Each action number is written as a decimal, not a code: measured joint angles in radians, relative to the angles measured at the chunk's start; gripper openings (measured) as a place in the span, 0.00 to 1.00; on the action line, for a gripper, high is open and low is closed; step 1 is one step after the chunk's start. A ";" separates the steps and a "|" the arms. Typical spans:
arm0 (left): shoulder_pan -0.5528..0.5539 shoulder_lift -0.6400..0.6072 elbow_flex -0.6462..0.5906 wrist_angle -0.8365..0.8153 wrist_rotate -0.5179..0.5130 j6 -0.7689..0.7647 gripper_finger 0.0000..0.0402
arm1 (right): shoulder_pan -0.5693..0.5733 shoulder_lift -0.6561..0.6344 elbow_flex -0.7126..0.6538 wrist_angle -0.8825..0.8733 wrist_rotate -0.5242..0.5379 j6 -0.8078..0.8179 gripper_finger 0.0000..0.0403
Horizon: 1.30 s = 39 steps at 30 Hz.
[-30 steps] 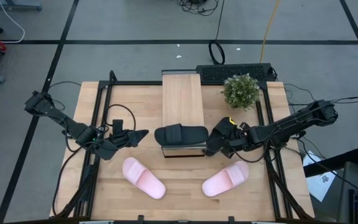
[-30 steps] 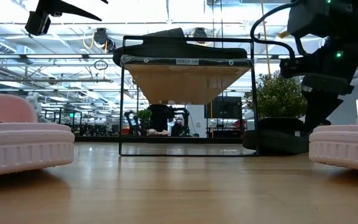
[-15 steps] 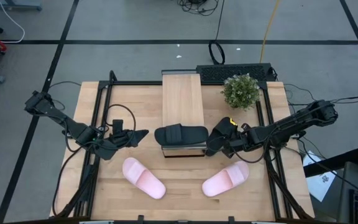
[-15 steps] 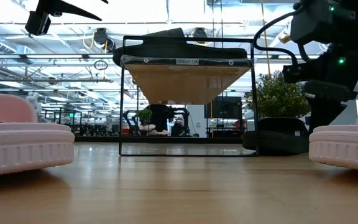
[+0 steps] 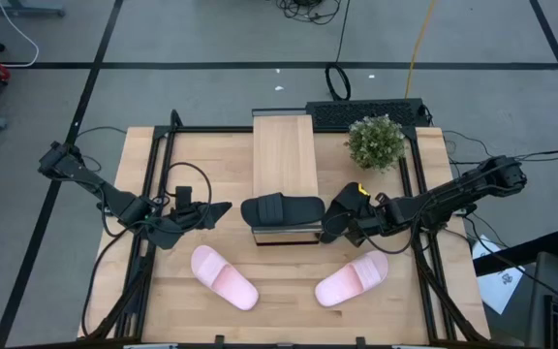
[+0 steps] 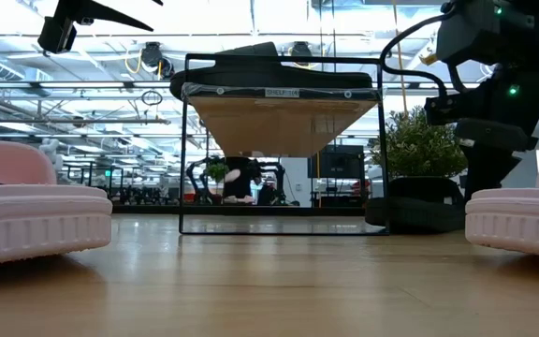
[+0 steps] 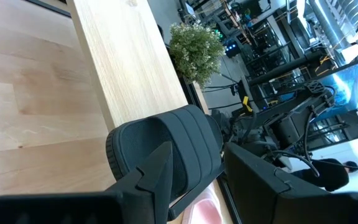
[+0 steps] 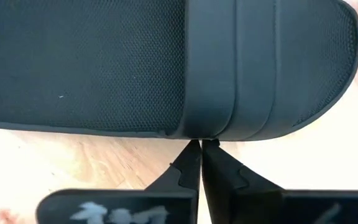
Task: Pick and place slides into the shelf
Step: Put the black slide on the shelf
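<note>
Slides are half sorted: the right gripper (image 8: 201, 155), fingers closed on nothing, has barely lifted beside the second black slide (image 8: 166, 62) on the surface, one black slide (image 5: 281, 209) on the shelf (image 5: 285, 155), while the left gripper (image 5: 219, 209) waits open.

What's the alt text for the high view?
A matte black slide sandal lies across the near end of a narrow light-wood shelf on a wooden table. The left gripper and right gripper flank it; two pale pink slides lie nearer the front edge.
</note>
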 joint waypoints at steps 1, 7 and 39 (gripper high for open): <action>0.000 0.000 0.000 0.000 0.000 0.000 0.35 | 0.000 0.000 0.000 0.000 -0.015 0.005 0.03; 0.000 0.000 0.000 0.000 0.000 0.000 0.35 | 0.000 -0.050 0.000 0.001 -0.115 0.001 0.11; 0.000 0.000 0.000 -0.002 0.046 0.072 0.35 | -0.108 -0.217 0.000 0.223 -0.206 -0.039 0.28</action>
